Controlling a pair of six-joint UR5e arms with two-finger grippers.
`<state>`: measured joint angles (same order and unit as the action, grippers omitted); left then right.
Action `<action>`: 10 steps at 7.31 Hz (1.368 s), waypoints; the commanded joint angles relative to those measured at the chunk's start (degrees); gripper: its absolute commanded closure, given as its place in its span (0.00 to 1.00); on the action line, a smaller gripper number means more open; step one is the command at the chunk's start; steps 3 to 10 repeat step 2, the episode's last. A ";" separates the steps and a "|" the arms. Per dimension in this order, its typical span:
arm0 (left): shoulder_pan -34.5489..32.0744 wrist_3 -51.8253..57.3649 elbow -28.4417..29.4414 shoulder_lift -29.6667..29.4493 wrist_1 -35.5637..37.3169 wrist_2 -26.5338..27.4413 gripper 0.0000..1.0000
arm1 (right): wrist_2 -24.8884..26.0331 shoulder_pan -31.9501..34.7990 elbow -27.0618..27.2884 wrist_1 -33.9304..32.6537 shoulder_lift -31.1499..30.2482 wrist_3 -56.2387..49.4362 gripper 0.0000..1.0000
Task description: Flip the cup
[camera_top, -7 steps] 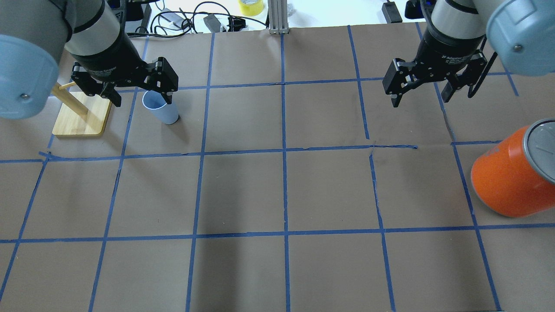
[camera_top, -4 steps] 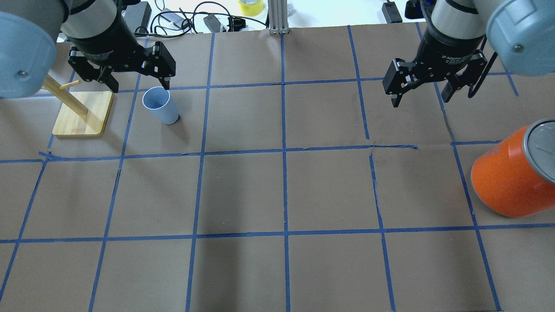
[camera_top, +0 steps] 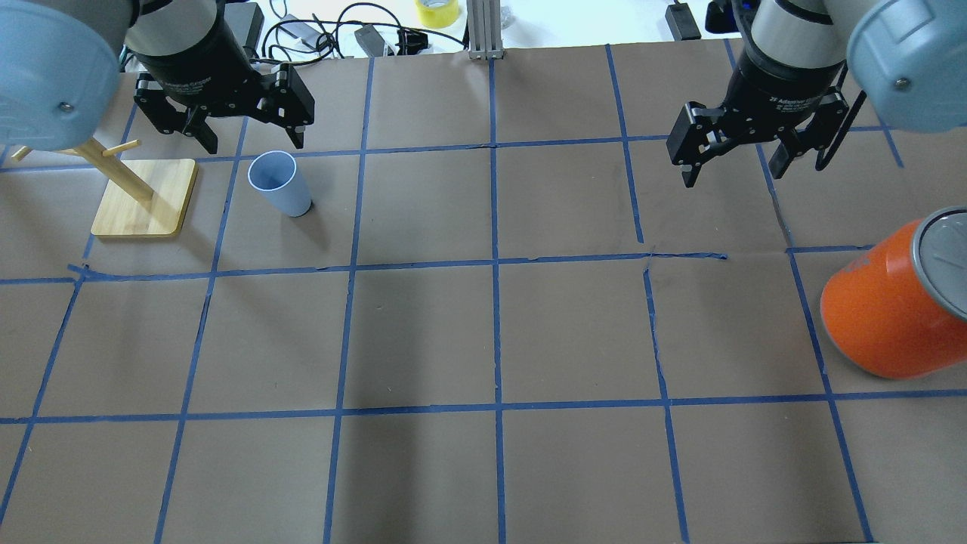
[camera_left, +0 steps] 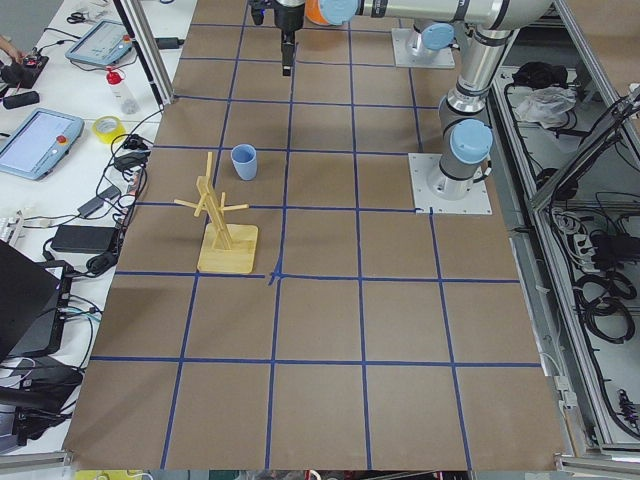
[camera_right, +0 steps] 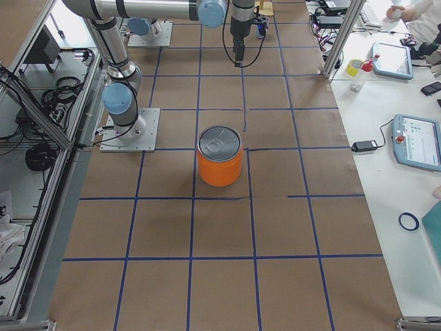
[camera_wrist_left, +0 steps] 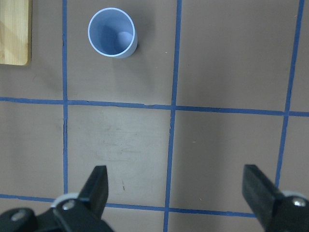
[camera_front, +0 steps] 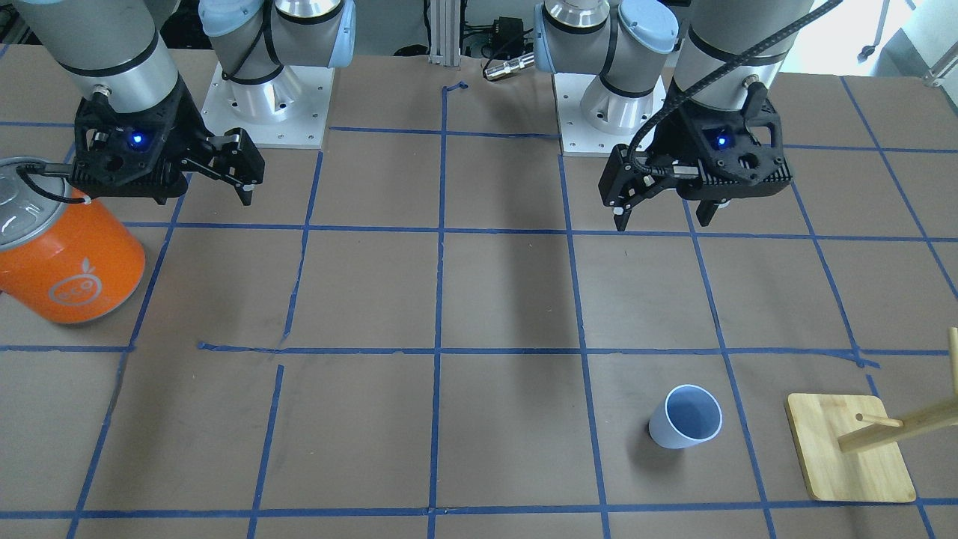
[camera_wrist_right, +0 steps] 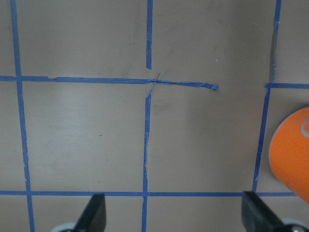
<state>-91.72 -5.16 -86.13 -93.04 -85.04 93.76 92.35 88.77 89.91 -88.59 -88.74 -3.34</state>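
Note:
The pale blue cup stands upright, rim up, on the brown table near the far left. It also shows in the front view, the left side view and the left wrist view. My left gripper is open and empty, held high and apart from the cup; its fingers frame bare table below the cup. In the front view the left gripper is well back from the cup. My right gripper is open and empty over the right half.
A big orange can with a silver top stands at the right edge, also in the right wrist view. A wooden peg stand stands just left of the cup. Blue tape lines grid the table.
My open left gripper has drawn away from the cup, upward in the overhead view, and the cup stays standing where it was. The right arm has not moved.

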 commanded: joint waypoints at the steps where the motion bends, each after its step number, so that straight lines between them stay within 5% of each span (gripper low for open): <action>1: -0.04 -0.03 -0.35 0.31 0.05 0.02 0.00 | 0.20 0.00 0.00 0.00 -0.03 0.00 0.00; 10: -0.04 -0.03 -0.35 0.75 0.05 0.02 0.00 | 0.20 0.00 0.00 0.00 -0.03 0.00 0.00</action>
